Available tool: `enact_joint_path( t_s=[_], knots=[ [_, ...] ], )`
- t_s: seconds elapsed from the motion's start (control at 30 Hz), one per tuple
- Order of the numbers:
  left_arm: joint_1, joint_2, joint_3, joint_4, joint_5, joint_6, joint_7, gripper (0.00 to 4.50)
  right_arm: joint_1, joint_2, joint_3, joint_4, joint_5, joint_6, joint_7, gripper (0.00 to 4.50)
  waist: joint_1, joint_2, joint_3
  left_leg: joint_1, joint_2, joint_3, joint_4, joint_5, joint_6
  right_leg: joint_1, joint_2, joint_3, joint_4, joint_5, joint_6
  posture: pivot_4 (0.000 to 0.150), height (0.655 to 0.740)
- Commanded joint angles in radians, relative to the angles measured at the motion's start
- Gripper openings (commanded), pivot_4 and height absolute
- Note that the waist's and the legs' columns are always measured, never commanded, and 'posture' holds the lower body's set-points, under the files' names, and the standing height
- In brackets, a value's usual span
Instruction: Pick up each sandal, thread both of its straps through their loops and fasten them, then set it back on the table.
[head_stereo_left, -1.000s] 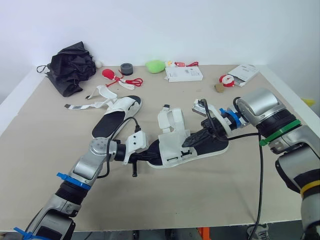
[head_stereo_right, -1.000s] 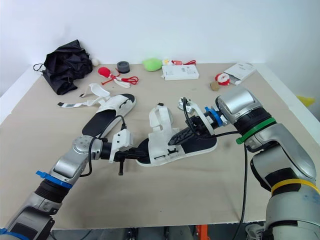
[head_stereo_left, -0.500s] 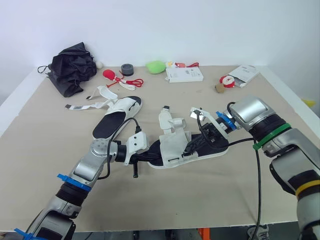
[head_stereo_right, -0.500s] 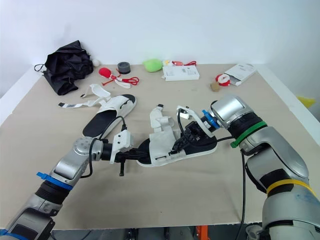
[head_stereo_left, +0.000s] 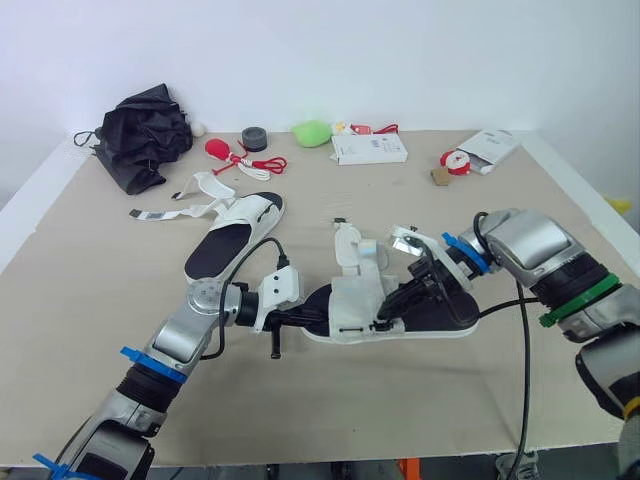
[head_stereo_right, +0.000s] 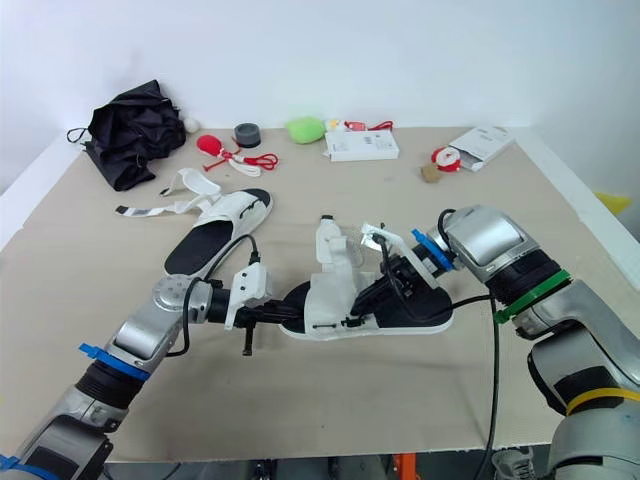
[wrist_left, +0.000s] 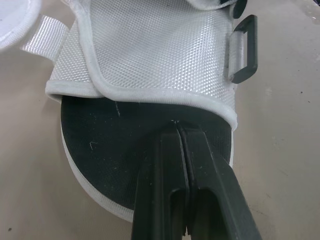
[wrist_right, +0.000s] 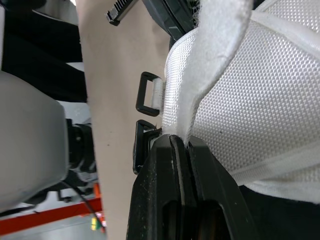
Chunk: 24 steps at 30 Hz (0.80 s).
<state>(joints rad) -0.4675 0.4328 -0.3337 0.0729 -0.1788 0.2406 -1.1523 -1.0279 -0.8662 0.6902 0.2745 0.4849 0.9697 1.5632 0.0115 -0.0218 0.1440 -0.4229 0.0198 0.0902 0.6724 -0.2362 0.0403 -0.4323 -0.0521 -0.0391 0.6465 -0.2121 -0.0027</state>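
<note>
Left eye view gives us the table (head_stereo_left: 400, 400) first. Near its middle lies the sandal (head_stereo_left: 355, 300) we are working on, flat on its sole between both arms. The second sandal (head_stereo_left: 232, 238) lies to the far left, with its straps loose and nothing touching it.

In our judgement the biggest danger is that the whole sandal slides or turns when the strap is pulled. The left gripper (wrist_left: 181, 131) has its fingers together with nothing between them. It only rests on the black footbed at the toe, with its tips at the white trim. The second danger is the strap (wrist_right: 220, 45) itself. The right gripper (wrist_right: 181, 142) is clamped on only the thin edge of the strap, so a sideways pull could draw it out. The smallest danger is at the loops (wrist_left: 251, 50): two black ones sit just beside each other, and the strap end could enter the wrong one.

For containers, a white box (head_stereo_left: 368, 148) at the far edge is closed, and we cannot tell what is inside. A second box (head_stereo_left: 495, 145) at the far right has a red and white thing just beside it, and its inside is hidden from us.
</note>
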Motion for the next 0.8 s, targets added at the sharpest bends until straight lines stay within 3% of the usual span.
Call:
enact_joint_path(
  t_s=[0.03,0.4,0.53,0.77,0.8],
  knots=[
    [0.038,0.027,-0.042,0.075,0.043,0.031,-0.009,0.0,0.026,0.007,-0.052,-0.025,-0.036,-0.032,0.005,0.03,0.0,0.0,0.0,0.001,0.0,0.0,0.0,0.0,0.0,0.001,0.0,0.0,0.0,0.0,0.0,0.15,0.74],
    [0.022,0.024,-0.049,0.099,0.048,0.02,-0.02,0.0,0.056,-0.048,-0.11,-0.125,0.043,0.025,0.051,0.03,0.0,0.0,0.0,0.002,0.001,0.0,0.0,0.001,-0.001,0.001,0.001,0.0,0.0,0.0,-0.002,0.15,0.74],
    [0.017,0.024,-0.05,0.105,0.049,0.016,-0.024,0.0,0.085,-0.067,-0.105,-0.165,0.05,0.036,0.051,1.43,0.0,0.0,0.0,0.002,0.001,0.0,0.0,0.001,-0.001,0.001,0.0,-0.001,0.0,-0.001,-0.002,0.15,0.74],
    [0.015,0.028,-0.052,0.109,0.049,0.013,-0.026,0.0,0.069,-0.052,-0.136,-0.127,0.025,0.053,0.044,4.4,-0.001,0.0,0.0,0.006,0.002,0.0,0.0,0.001,-0.001,0.005,0.001,0.0,0.0,-0.003,0.002,0.15,0.74],
    [0.015,0.028,-0.052,0.109,0.048,0.013,-0.027,0.0,0.058,-0.047,-0.144,-0.113,0.024,0.059,0.042,4.4,-0.001,0.0,0.0,0.006,0.002,0.0,0.0,0.001,-0.001,0.005,0.001,0.0,0.0,-0.005,-0.001,0.15,0.74]
  ],
)
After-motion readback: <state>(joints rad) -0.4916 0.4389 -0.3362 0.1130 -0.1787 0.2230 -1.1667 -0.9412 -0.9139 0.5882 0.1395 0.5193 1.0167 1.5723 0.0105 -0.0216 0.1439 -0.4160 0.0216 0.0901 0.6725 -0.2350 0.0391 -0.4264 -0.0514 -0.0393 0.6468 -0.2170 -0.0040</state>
